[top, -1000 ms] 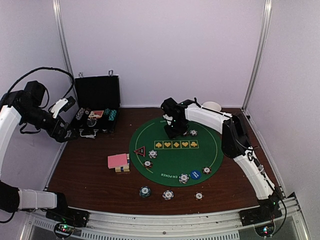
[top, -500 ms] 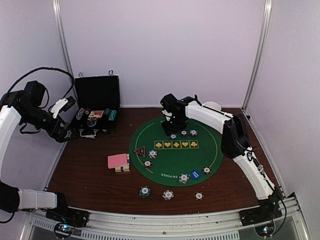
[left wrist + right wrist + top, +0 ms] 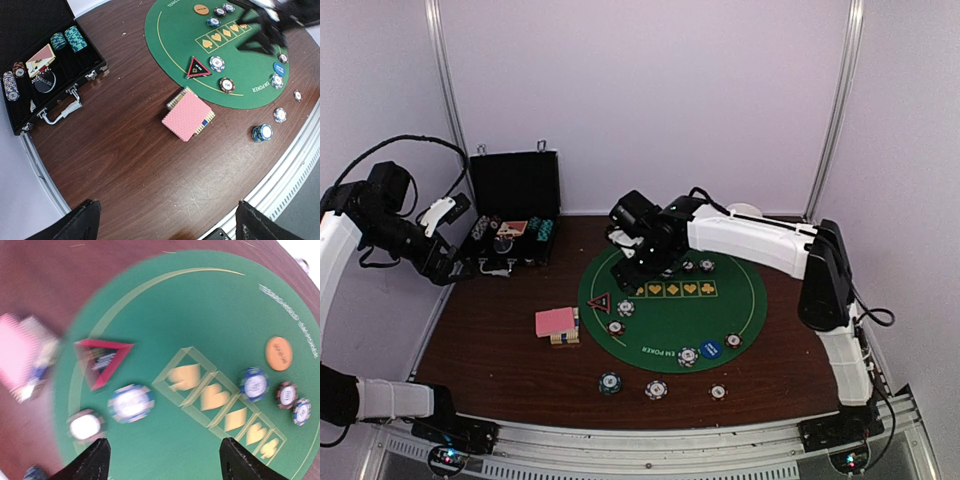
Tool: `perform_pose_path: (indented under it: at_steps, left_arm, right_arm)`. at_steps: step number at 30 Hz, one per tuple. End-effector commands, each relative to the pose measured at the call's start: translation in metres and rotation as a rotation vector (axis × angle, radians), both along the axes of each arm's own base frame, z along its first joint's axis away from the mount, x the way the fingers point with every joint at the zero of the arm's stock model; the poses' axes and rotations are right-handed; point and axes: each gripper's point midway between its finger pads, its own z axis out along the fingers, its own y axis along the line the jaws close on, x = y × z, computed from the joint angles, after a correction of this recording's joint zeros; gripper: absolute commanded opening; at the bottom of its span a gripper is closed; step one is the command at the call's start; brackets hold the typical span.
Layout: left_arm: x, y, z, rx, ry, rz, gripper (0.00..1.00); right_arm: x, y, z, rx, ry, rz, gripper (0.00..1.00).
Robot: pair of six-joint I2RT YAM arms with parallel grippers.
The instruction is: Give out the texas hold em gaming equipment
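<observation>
A round green poker mat (image 3: 670, 318) holds a black-and-red triangular marker (image 3: 599, 301), stripe-edged chips (image 3: 625, 308) and a blue disc (image 3: 711, 349). My right gripper (image 3: 632, 262) hovers over the mat's far left part. In its wrist view the gripper (image 3: 165, 460) is open and empty above the marker (image 3: 102, 360), a blue-white chip (image 3: 131, 403) and an orange disc (image 3: 279, 353). A pink-backed card deck (image 3: 556, 321) lies left of the mat. High at the far left, my left gripper (image 3: 448, 268) is open with nothing in it (image 3: 167, 225), well back from the deck (image 3: 187, 115).
An open black case (image 3: 512, 215) with chip stacks stands at the back left. Three chips (image 3: 656, 389) lie on the wood near the front edge. A white bowl (image 3: 745, 212) shows behind the right arm. A metal rail (image 3: 650, 440) runs along the near edge.
My right gripper has opened wider and swung left across the far side of the mat, leaving a chip by the suit boxes. The left arm has not moved.
</observation>
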Motion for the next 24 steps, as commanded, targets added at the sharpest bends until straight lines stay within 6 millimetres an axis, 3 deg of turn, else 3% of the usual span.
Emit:
perform_pose_path:
  at_steps: [1,5,10,14,24]
  left_arm:
    - [0.001,0.004,0.003,0.020,-0.027,0.004,0.98]
    - [0.000,0.003,0.003,0.015,-0.025,0.002,0.97]
    - [0.000,0.001,0.007,0.002,-0.033,0.001,0.98]
    - [-0.003,0.000,0.009,-0.005,-0.028,-0.002,0.98]
    - [-0.002,-0.001,0.011,-0.008,-0.029,-0.004,0.98]
  right_arm:
    - [-0.083,0.043,0.027,0.100,0.021,0.180,0.81]
    - [-0.152,0.063,0.005,0.099,0.113,0.311,0.86]
    - [-0.202,0.070,-0.032,0.027,0.203,0.402,0.89]
    - [-0.213,0.070,-0.054,-0.023,0.233,0.420,0.88]
    - [-0.221,0.067,-0.077,-0.063,0.286,0.445,0.77]
